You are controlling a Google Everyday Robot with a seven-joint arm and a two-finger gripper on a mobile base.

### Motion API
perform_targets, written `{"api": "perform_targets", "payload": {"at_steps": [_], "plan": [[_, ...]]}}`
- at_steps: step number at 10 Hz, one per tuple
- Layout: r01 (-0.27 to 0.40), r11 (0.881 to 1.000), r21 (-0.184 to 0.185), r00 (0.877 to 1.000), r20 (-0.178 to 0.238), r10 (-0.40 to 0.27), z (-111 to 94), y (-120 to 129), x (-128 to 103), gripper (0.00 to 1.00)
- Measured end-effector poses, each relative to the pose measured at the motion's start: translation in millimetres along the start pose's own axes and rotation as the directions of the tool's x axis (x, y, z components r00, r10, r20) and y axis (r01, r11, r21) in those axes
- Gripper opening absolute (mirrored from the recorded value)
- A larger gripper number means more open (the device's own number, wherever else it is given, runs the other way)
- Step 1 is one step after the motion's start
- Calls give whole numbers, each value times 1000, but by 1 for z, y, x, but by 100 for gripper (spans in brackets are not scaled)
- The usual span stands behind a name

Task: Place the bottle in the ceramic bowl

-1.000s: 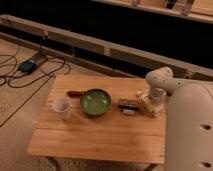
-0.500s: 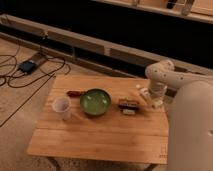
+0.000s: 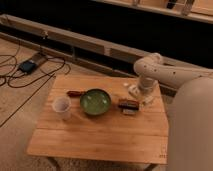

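The round green ceramic bowl (image 3: 95, 101) stands on the wooden table (image 3: 100, 135), a little left of its middle. My gripper (image 3: 140, 93) hangs from the white arm (image 3: 150, 67) and is low over the table's far right part, to the right of the bowl. A small pale shape, which looks like the bottle (image 3: 133, 90), sits right at the gripper on its left side. I cannot tell whether the gripper holds it.
A translucent white cup (image 3: 62, 107) stands left of the bowl. A small dark red object (image 3: 75, 93) lies behind the bowl's left side. A flat dark block (image 3: 128, 105) lies between bowl and gripper. Cables and a box (image 3: 27, 65) lie on the floor at left.
The gripper has moved left and toward the table's far edge, away from the right edge. Bowl, cup and block have not moved on the table.
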Motion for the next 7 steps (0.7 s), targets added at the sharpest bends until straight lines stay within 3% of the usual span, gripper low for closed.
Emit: {"api": "perform_targets", "payload": {"at_steps": [2, 7], "plan": [[77, 997, -25, 997, 10, -77, -10, 29, -19, 0], [246, 965, -91, 968, 67, -240, -21, 94, -73, 0]]}}
